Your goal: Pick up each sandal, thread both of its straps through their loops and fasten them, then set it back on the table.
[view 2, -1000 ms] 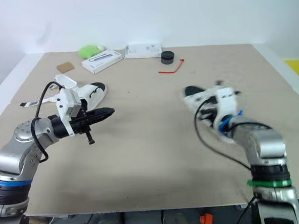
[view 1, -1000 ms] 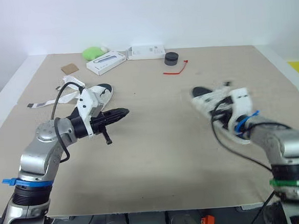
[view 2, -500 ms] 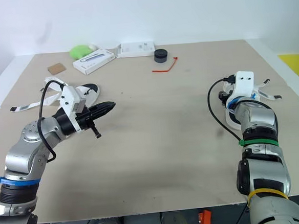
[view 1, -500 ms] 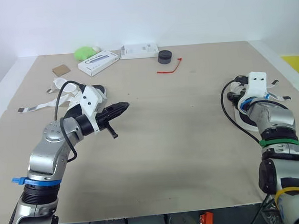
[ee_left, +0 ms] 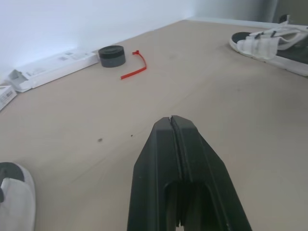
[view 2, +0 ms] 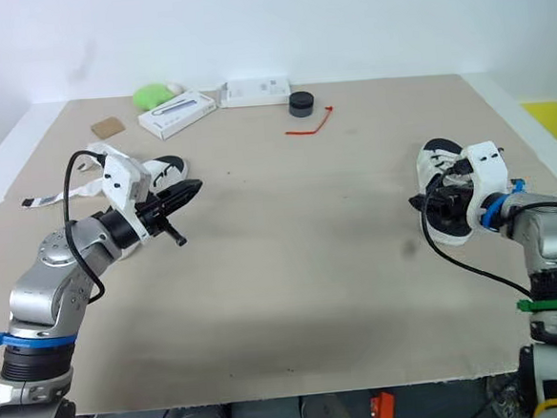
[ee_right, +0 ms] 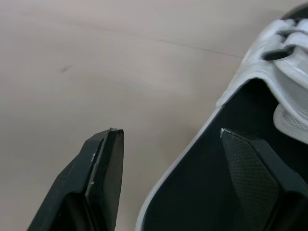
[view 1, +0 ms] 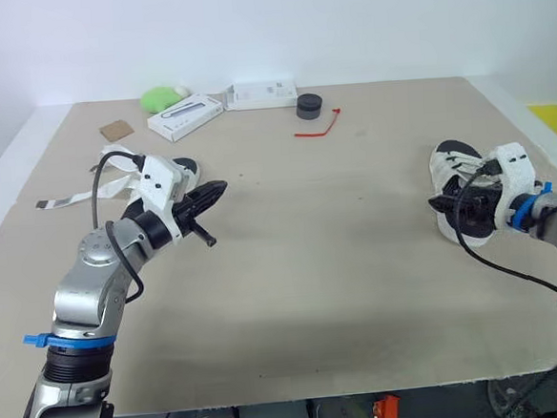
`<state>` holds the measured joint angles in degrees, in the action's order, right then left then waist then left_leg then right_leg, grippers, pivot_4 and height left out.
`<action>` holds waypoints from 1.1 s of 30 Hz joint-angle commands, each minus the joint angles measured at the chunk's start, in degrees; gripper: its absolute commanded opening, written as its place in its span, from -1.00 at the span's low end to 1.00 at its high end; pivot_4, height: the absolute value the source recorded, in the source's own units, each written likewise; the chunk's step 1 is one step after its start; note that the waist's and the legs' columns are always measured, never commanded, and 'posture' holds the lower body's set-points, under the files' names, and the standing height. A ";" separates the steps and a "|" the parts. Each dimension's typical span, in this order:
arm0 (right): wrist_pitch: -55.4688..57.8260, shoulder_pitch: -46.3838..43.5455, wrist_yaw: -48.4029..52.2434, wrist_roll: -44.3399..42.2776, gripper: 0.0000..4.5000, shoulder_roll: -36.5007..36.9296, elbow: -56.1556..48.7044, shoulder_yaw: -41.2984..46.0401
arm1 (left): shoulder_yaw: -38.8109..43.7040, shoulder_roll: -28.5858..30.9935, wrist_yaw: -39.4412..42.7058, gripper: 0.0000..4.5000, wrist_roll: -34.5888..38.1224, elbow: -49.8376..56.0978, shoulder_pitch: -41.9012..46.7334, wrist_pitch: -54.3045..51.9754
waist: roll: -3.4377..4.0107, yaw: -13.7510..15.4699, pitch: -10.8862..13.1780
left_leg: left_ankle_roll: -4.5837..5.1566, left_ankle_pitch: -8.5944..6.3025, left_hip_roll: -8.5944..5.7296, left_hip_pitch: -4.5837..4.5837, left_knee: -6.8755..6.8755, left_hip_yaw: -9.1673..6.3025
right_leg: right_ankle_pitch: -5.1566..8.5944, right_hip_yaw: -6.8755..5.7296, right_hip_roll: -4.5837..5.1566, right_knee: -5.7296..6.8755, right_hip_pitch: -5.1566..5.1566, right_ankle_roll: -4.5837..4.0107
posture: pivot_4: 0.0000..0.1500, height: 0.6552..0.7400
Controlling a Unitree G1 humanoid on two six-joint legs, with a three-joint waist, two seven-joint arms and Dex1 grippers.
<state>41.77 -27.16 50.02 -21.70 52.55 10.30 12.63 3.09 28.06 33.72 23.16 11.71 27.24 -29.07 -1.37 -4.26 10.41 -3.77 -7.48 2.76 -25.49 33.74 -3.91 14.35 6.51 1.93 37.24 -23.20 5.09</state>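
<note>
One white sandal [view 1: 450, 163] with a black insole lies flat at the table's right side, its straps across the top. My right gripper [view 2: 429, 203] is open at its near end. In the right wrist view one finger [ee_right: 103, 163] is over bare table and the other over the insole [ee_right: 211, 178], touching nothing that I can see. The other sandal [view 1: 182, 168] lies at the left, its loose straps [view 1: 67, 198] trailing further left. My left gripper [view 1: 215, 188] is shut and empty, hovering just right of that sandal; its tip [ee_left: 172, 118] points across the table.
Along the far edge lie a green object [view 1: 161, 98], a brown card [view 1: 116, 129], two white boxes [view 1: 186, 116] [view 1: 263, 93], a black roll [view 1: 308, 105] and a red tie [view 1: 317, 126]. The table's right edge runs close behind the right sandal.
My right gripper has opened and let go of the right sandal, which now rests on the table. The right arm has drawn back toward the near right. The left gripper has barely moved.
</note>
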 commanded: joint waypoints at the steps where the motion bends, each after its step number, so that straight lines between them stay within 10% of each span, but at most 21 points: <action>1: 2.12 1.62 4.78 -9.42 0.53 -0.85 -15.93 3.70 | 2.75 -0.23 -6.21 -1.00 -2.22 -0.71 1.24 -2.72 | 0.01 -0.46 0.00 | 0.00 0.00 0.00 0.06 0.00 0.01 | -0.02 0.02 0.00 0.01 0.01 -0.01 | 1.00 1.00; 5: 3.05 1.68 2.76 -11.48 0.56 -4.46 -22.50 0.22 | 4.27 -0.49 -10.97 -0.76 -3.63 -2.53 0.59 -5.25 | -0.08 -0.33 0.02 | 0.04 0.05 0.02 0.20 0.20 -0.01 | -0.14 0.02 -0.04 0.06 0.15 -0.06 | 1.00 1.00; 13: 4.00 1.90 0.50 -13.32 0.56 -9.29 -24.75 -2.97 | 5.31 -1.61 -14.36 0.88 -3.50 -1.00 -2.02 -8.53 | -0.15 0.51 0.03 | 0.01 0.05 -0.03 0.08 0.58 0.03 | -0.15 0.03 0.06 0.05 0.24 -0.13 | 1.00 1.00; 23: 1.99 -0.58 -0.79 -13.10 0.56 -14.81 -23.52 -6.50 | 7.93 -6.11 -25.39 0.97 -6.58 -0.23 -4.90 -14.28 | -0.16 0.96 0.03 | -0.04 0.02 0.00 0.09 0.55 0.00 | -0.28 0.02 -0.01 0.05 0.20 0.07 | 1.00 1.00; 33: 3.39 0.23 -3.84 -16.78 0.56 -16.97 -33.72 -7.27 | 3.58 -5.67 -21.25 0.97 -10.64 -21.41 7.96 -8.17 | -0.17 1.72 0.02 | -0.07 0.04 -0.01 0.06 0.58 -0.02 | -0.19 0.01 -0.01 0.03 0.23 -0.12 | 1.00 1.00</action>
<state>46.02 -26.50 46.79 -37.19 35.72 -20.54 4.71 7.83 22.09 10.99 13.28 -8.68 33.69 -39.56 -1.54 -2.54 10.43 -3.85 -7.45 2.74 -25.43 34.31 -3.93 14.17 6.52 1.92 37.26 -22.96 4.98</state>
